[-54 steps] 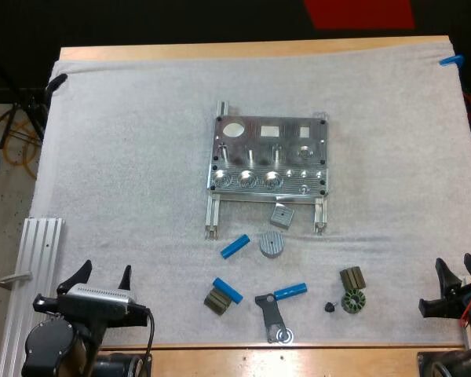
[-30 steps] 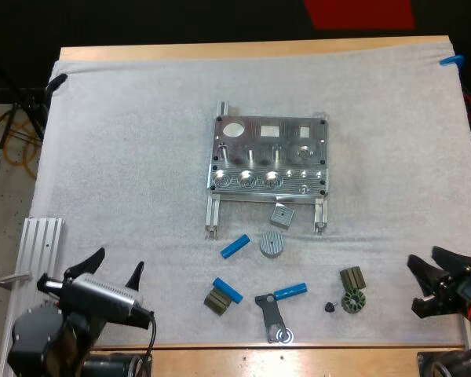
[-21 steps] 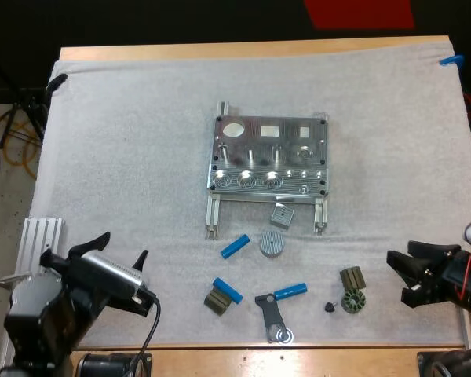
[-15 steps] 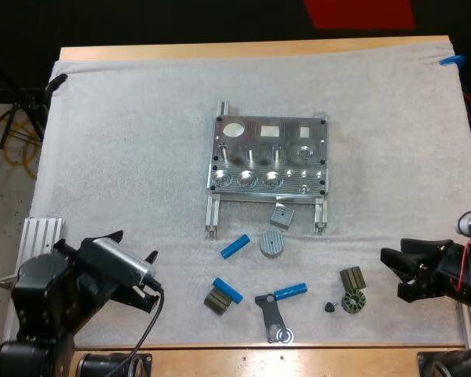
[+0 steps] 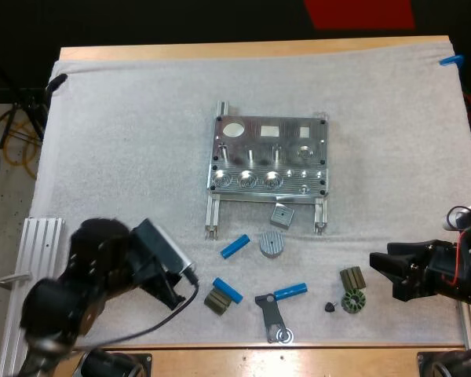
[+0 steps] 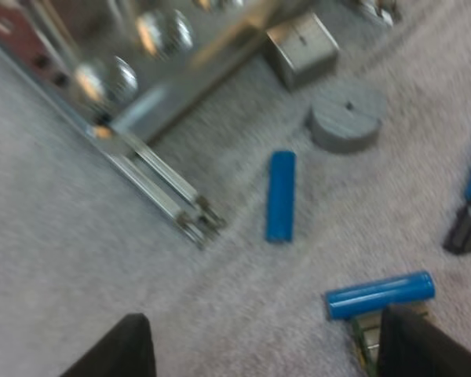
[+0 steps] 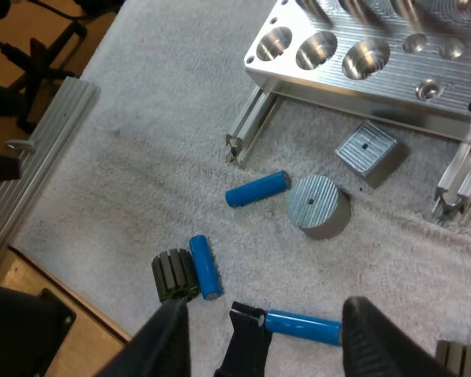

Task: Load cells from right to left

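White mat (image 5: 125,118) covers the wooden table (image 5: 251,49), and the metal fixture (image 5: 269,163) sits in its middle with its round sockets empty, so I judge loading is not begun. Three blue cells (image 5: 235,247) lie loose on the mat on the near side of the fixture (among small dark parts (image 5: 351,289)). Left gripper (image 6: 267,334) and right gripper (image 7: 268,345) both stand wide apart and hold nothing, each looking down at the cells, probably to choose one for the rightmost socket.
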Tool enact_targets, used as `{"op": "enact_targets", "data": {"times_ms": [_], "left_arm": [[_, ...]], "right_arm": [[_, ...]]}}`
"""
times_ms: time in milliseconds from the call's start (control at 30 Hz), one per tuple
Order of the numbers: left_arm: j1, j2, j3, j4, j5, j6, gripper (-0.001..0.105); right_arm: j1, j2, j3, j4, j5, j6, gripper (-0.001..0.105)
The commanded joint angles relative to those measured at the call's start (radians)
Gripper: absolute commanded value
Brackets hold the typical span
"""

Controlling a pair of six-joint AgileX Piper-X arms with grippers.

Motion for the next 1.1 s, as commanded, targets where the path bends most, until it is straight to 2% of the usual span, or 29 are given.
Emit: {"op": "enact_targets", "data": {"times_ms": [0,300,933,1067], "left_arm": [[-0.016,0.035,-0.005,-0.015,-0.016,0.005,0.059],[-0.072,0.229,-0.005,-0.129,-0.014,0.001,0.059],[-0.074,0.518,-0.005,-0.308,-0.008,0.008,0.059],[-0.1,0.565,-0.005,-0.335,-0.008,0.013,0.059]], "right_arm": [[-0.003,0.0,-0.009,-0.006,-0.019,-0.002,0.044],[-0.003,0.0,-0.009,-0.006,-0.019,-0.002,0.044],[-0.003,0.0,-0.009,-0.015,-0.002,0.0,0.044],[-0.003,0.0,-0.009,-0.015,-0.002,0.0,0.044]]}}
